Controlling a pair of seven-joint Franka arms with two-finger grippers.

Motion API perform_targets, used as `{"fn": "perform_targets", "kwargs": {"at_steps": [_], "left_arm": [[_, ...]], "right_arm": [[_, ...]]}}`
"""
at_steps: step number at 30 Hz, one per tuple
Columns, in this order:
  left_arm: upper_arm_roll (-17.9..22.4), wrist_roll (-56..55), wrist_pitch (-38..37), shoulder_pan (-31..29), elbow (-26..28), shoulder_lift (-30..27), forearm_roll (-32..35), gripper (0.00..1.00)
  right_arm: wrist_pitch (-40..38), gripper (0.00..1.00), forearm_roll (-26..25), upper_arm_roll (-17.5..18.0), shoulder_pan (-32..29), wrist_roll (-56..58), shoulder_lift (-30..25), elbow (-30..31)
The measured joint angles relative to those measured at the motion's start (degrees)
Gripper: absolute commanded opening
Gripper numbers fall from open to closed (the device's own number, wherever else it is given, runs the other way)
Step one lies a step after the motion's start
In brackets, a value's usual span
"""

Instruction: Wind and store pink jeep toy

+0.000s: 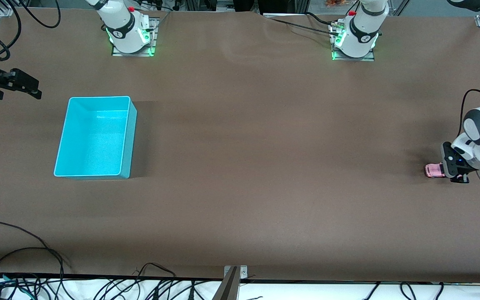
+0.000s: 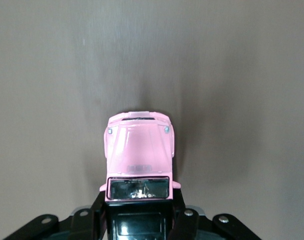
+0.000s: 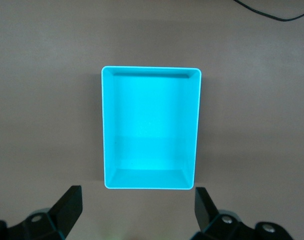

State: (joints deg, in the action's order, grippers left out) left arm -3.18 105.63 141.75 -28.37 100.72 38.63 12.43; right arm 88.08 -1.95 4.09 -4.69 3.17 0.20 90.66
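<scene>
The pink jeep toy [image 1: 433,170] sits on the brown table at the left arm's end. In the left wrist view its pink hood [image 2: 139,150] points away from the camera. My left gripper [image 1: 456,171] is low at the table, shut on the jeep's black rear section, with a finger [image 2: 96,216] against each side; it also shows in the left wrist view [image 2: 140,215]. The turquoise bin [image 1: 130,141] stands empty at the right arm's end. My right gripper [image 1: 35,91] hangs in the air beside the bin, open and empty. In the right wrist view [image 3: 137,210] it looks onto the bin [image 3: 151,69].
The arm bases [image 1: 131,39] stand at the table's edge farthest from the front camera. Cables [image 1: 23,250] lie along the edge nearest to it. Open brown tabletop [image 1: 265,146] stretches between the bin and the jeep.
</scene>
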Motion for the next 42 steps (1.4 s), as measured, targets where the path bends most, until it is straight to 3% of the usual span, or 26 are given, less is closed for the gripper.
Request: {"fn": "perform_targets", "kwargs": {"at_steps": [7,12,13,14,15,25,35,42], "left_arm": [[-0.1,0.7,0.0,-1.4,-1.0,0.6,0.0,0.04],[-0.3,1.7,-0.4,-1.4,-1.2,0.7,0.0,0.24],[-0.4,2.0,-0.5,-1.4,-1.2,0.7,0.0,0.35],[-0.6,2.3,-0.8,-1.4,-1.2,0.7,0.0,0.59],[-0.8,2.6,-1.1,-1.4,-1.3,0.7,0.0,1.0],[-4.2,4.0,-4.4,-1.8,-3.0,2.3,-1.1,1.0],[-4.4,4.0,-24.7,-2.3,-13.5,-0.4,-2.7,1.0],[-4.5,2.2,-29.2,-2.4,-15.4,-3.9,-3.3,1.0]], "right_arm": [[0.0,1.0,0.0,0.0,0.0,0.0,0.0,0.0],[0.0,1.0,0.0,0.0,0.0,0.0,0.0,0.0],[0.0,1.0,0.0,0.0,0.0,0.0,0.0,0.0],[0.0,1.0,0.0,0.0,0.0,0.0,0.0,0.0],[0.0,1.0,0.0,0.0,0.0,0.0,0.0,0.0],[0.0,1.0,0.0,0.0,0.0,0.0,0.0,0.0],[0.0,1.0,0.0,0.0,0.0,0.0,0.0,0.0],[0.0,1.0,0.0,0.0,0.0,0.0,0.0,0.0]]}}
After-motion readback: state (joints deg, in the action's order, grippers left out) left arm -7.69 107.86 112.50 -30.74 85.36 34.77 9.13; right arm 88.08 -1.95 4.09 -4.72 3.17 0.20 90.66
